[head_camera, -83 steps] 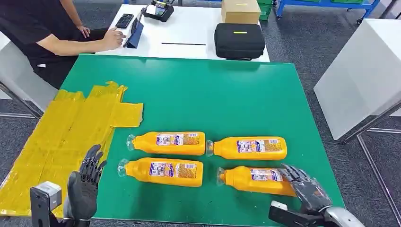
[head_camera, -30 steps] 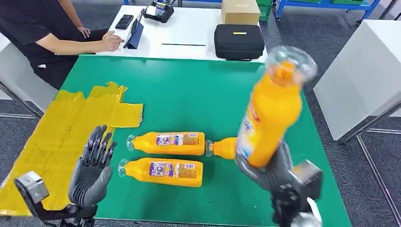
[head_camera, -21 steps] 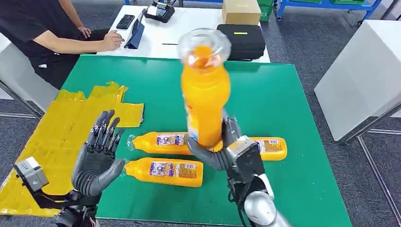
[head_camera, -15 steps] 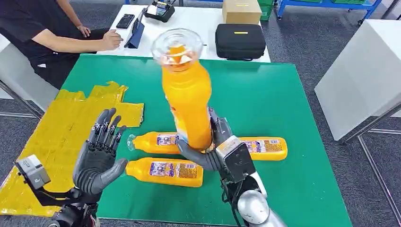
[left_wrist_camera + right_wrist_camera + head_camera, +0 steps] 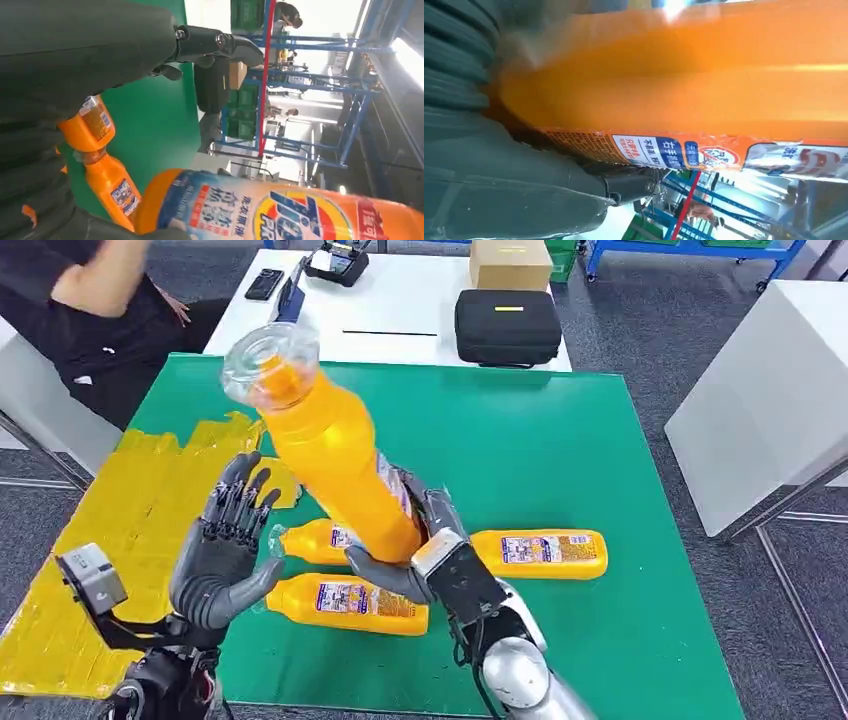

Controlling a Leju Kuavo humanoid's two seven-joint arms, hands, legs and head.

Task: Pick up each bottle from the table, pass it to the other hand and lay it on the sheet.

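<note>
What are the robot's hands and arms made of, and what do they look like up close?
Both hands, the left hand and the right hand, look like dark grey plastic, with slim black jointed fingers and a thick grey thumb. A small silver-grey box sits at each wrist. The right forearm is a rounded, shiny silver shell, with thin black cables running from the wrist.

Grey carpet floor [image 5: 640, 310], white side table [image 5: 770, 390]

Three bottles [image 5: 540, 553] lie on the surface [image 5: 560, 460], the sheet [image 5: 110, 530] at its left edge; behind it a case [image 5: 506, 326] sits on another table [image 5: 400, 310].
</note>
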